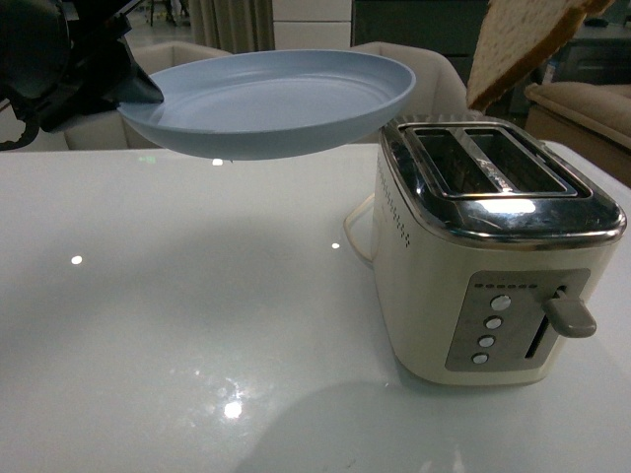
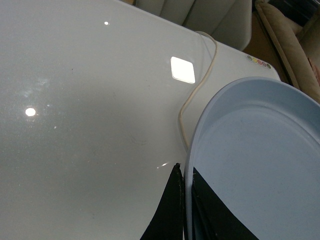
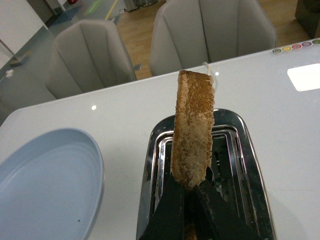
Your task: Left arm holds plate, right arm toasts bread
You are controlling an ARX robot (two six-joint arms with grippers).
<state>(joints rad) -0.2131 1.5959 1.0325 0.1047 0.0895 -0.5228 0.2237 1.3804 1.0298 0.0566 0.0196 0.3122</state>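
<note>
The left gripper is clenched on the near-left rim of the plate, one flat jaw above the rim and one beneath it, as the left wrist view shows plainly. The plate hangs in the air, roughly level, over the far left part of the table, with its right edge just beside the top of the toaster but not touching it. I'd say it is parked there so anything leaving the toaster has only a short way to go. The plate is bare. The toaster stands toward the table's right edge, with its lever and buttons facing the front edge and its cord trailing off behind. The right gripper is clamped on the upper edge of the bread, one finger on each face. The slice stands on edge, leaning a little, directly over the slots and clear of them. A pinch by one edge leaves the rest of the slice free to pass into a narrow slot, which is likely why it is held that way. Both slots look empty, so I judge the toasting not yet begun, and lining the slice up with one slot is what the next move calls for.
</note>
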